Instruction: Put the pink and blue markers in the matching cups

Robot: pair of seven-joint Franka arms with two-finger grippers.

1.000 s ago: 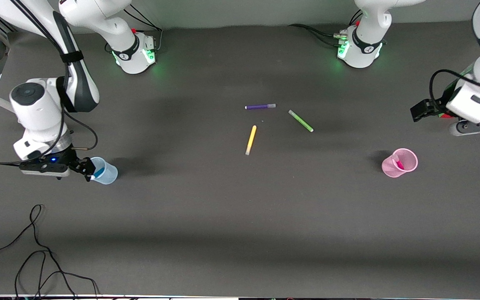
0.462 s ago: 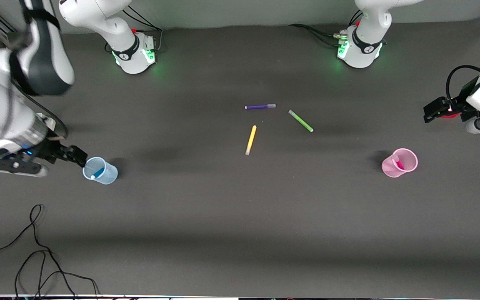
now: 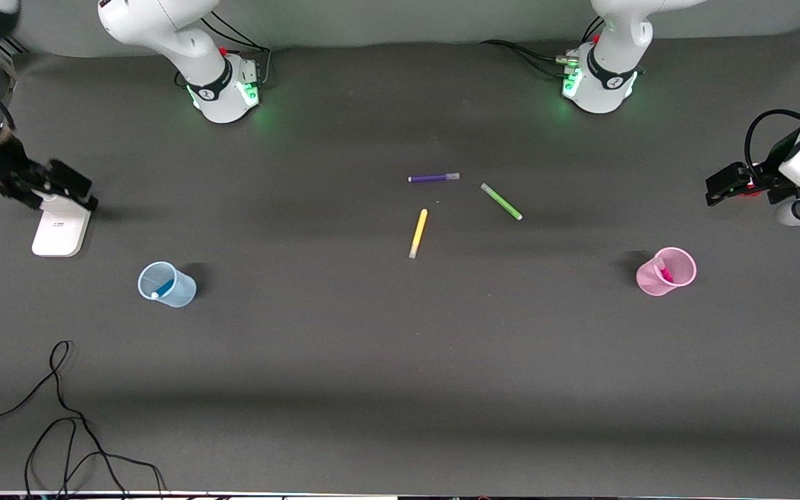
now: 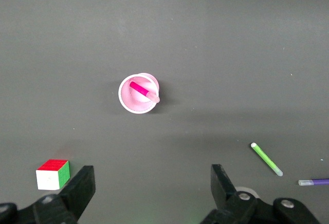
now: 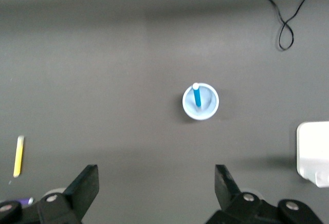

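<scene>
The pale blue cup (image 3: 166,285) stands upright toward the right arm's end of the table, with the blue marker (image 3: 160,289) leaning inside it. Both show in the right wrist view: the cup (image 5: 200,101) and the marker (image 5: 197,95). The pale pink cup (image 3: 666,271) stands toward the left arm's end with the pink marker (image 3: 664,272) inside. Both also show in the left wrist view: the cup (image 4: 138,94) and the marker (image 4: 144,92). My right gripper (image 3: 73,191) (image 5: 157,183) is open and empty, high over a white block. My left gripper (image 3: 716,187) (image 4: 153,183) is open and empty, up over the table's edge.
A purple pen (image 3: 433,178), a green pen (image 3: 501,201) and a yellow pen (image 3: 418,233) lie mid-table. A white block (image 3: 60,226) lies under the right gripper. A colour cube (image 4: 52,174) sits near the left gripper. A black cable (image 3: 60,417) loops at the near corner.
My right gripper has risen and drawn back from the blue cup toward the table's end, leaving the blue marker in the cup. My left gripper moved outward, then stopped.
</scene>
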